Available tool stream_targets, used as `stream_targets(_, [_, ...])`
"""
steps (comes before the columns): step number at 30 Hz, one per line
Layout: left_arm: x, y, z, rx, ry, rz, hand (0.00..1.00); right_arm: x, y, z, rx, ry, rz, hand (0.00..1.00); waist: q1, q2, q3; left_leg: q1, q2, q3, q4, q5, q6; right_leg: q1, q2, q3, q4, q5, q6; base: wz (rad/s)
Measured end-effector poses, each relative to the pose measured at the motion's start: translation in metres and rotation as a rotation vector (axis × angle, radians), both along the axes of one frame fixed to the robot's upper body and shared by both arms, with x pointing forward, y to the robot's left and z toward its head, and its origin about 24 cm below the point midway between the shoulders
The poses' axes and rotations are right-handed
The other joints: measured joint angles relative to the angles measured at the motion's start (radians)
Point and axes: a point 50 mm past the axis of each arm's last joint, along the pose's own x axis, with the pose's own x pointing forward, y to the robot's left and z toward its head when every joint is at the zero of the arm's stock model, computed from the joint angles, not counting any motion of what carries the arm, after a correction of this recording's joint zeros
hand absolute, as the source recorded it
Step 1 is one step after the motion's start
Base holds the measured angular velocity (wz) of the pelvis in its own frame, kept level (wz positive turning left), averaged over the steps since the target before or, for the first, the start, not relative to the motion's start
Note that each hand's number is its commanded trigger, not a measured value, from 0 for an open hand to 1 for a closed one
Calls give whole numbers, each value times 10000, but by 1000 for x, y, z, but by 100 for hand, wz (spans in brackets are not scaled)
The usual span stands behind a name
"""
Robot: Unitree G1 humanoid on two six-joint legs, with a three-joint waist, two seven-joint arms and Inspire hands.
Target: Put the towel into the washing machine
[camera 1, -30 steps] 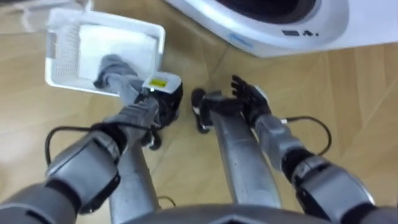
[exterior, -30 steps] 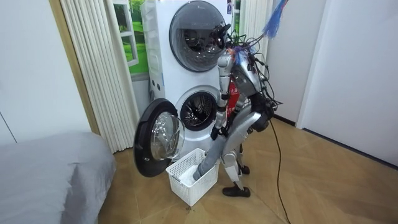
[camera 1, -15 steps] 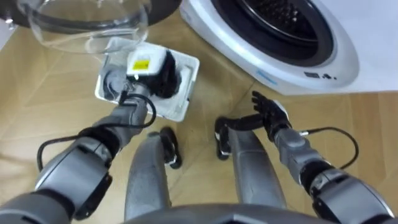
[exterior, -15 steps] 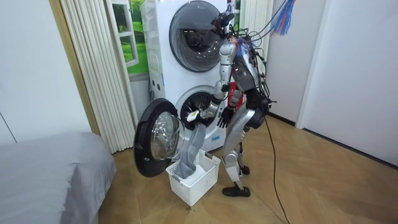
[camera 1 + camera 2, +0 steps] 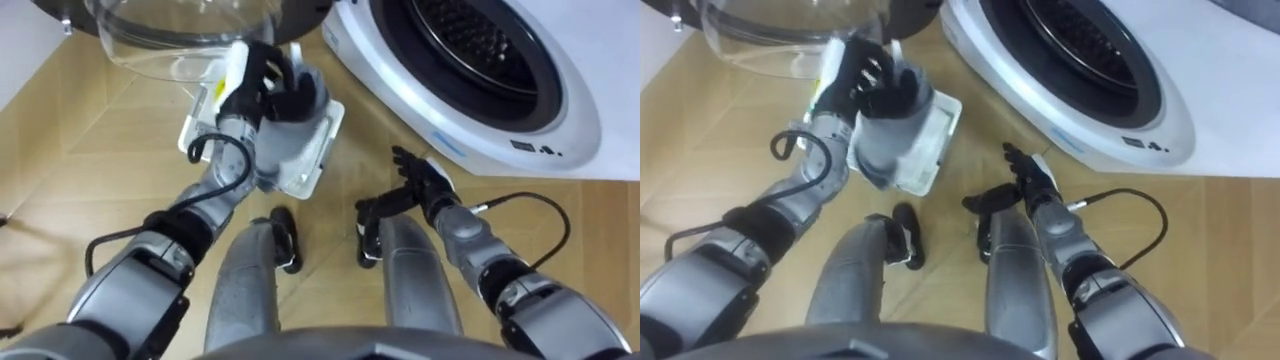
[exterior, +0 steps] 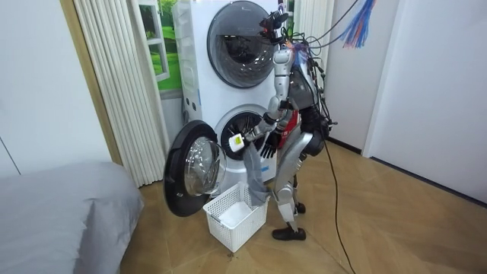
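Its left hand [image 5: 262, 82], up at about eleven o'clock in the robot's own downward view, has its fingers curled tight round the top of a grey towel [image 5: 288, 130]. The cloth hangs from that grip in a loose column. Right under it a white laundry basket [image 5: 327, 150] sits on the wooden floor [image 5: 80, 170]. From where I stand, the towel's lower end dangles at the basket's near rim, and I can't tell whether it touches.

The right hand [image 5: 425, 185] is out at about three o'clock, low over the robot's right thigh. Its fingers are straight and spread and it has hold of nothing, well apart from the towel.

The robot stands upright facing the washing machine [image 5: 560, 130], with the basket at its feet. The dark drum opening [image 5: 480, 45] lies at three o'clock from the raised hand, and the towel is outside it. The round glass door [image 6: 190, 167] is swung wide open toward the room view's left, just beside the basket. A second machine [image 6: 240, 34] is stacked on top of the first. Off at seven o'clock in the room view is a bed [image 6: 61, 213] with a grey cover.
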Motion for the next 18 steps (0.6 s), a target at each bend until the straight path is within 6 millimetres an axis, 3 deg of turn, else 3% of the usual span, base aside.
stream_targets(2, [-8,-2,-8,-746,735,-411,100,0,0,0,-8,87,173,0,0,13,-106,3,8,-6,-35,19,-1,34,21,-12,-91,40,7,0])
stream_targets(7, [-19,-6,-17,-2843,2198,-1489,100,3,1,3,23,-40,518,0,-63,26,-209,79,5,8,-213,110,29,165,40,-71,-328,153,46,1])
stream_targets(9, [-22,-7,-19,-3857,2745,-1849,100,6,3,6,80,-168,719,0,-67,83,-288,114,24,3,-499,264,43,262,137,-99,-684,373,59,-2])
stream_targets(14, [-36,-6,-31,-4908,3851,-2269,100,-3,1,0,148,158,733,0,-41,124,-310,481,61,-25,-809,349,50,733,189,-169,-1148,544,75,0])
stream_targets(18, [-37,-13,-25,-5481,4003,-2914,100,-3,-3,0,174,214,437,0,53,170,-310,441,65,30,-976,430,74,671,198,-162,-1327,676,90,-1])
